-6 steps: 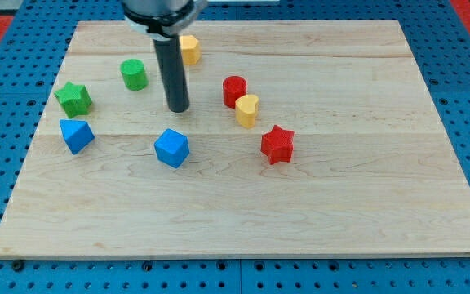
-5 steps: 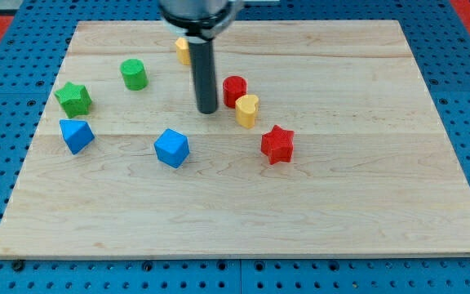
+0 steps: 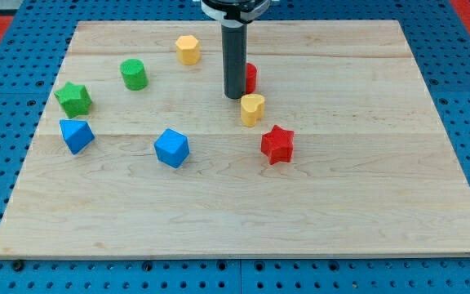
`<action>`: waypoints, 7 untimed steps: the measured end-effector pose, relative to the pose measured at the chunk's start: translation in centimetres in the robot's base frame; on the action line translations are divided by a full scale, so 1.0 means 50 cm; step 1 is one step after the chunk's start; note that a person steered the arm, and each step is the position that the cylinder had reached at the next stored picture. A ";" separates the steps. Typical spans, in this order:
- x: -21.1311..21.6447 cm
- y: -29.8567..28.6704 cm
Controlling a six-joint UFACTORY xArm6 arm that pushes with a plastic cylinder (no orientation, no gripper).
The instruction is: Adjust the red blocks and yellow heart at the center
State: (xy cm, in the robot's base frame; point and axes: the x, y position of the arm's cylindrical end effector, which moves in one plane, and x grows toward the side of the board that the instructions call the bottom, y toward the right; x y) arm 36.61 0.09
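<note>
My tip (image 3: pixel 234 95) stands near the board's middle, touching or almost touching the left side of the red cylinder (image 3: pixel 250 77), which the rod half hides. The yellow heart (image 3: pixel 252 109) lies just to the lower right of the tip, close to it. The red star (image 3: pixel 277 144) lies further to the lower right, apart from the heart.
A yellow hexagon block (image 3: pixel 188 49) sits near the view's top. A green cylinder (image 3: pixel 134 74), a green star (image 3: pixel 73 99) and a blue block (image 3: pixel 76 135) lie at the left. A blue cube-like block (image 3: pixel 171 148) lies left of the red star. The wooden board (image 3: pixel 382 204) carries them all.
My tip has moved to the view's right and slightly up, from left of centre to beside the red cylinder. The red cylinder has shifted up and a little right; the heart stays about where it was.
</note>
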 end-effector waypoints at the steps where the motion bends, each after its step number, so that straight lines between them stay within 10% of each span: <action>1: 0.017 0.026; 4: 0.044 0.234; 7: -0.100 0.053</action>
State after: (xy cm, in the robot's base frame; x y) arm 31.62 2.75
